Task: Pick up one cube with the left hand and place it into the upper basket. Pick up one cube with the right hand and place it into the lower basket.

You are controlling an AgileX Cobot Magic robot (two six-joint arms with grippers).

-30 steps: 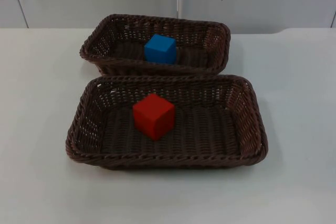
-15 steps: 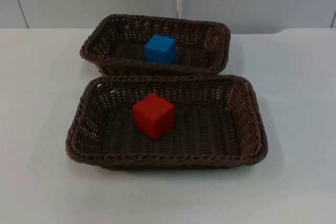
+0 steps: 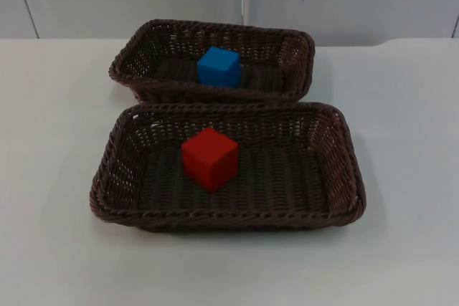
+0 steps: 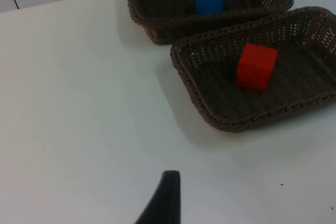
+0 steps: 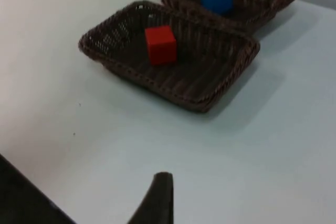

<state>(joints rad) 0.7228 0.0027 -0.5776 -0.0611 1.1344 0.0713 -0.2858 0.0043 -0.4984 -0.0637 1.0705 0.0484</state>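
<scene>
While baskets (image 3: 337, 170) hold cubes (image 3: 209, 158), end effectors apart

Bright even light, soft shadows, no glare

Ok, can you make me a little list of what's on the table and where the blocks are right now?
upper basket: brown wicker, by the grey wall
blue cube: inside the upper basket
lower basket: brown wicker, bigger, right in front of the upper one
red cube: inside the lower basket, left of its middle
table: white
left gripper: waiting off to the baskets' left side, holding nothing
right gripper: moving off to their right side, holding nothing
job: both cubes already sit in their baskets
</scene>
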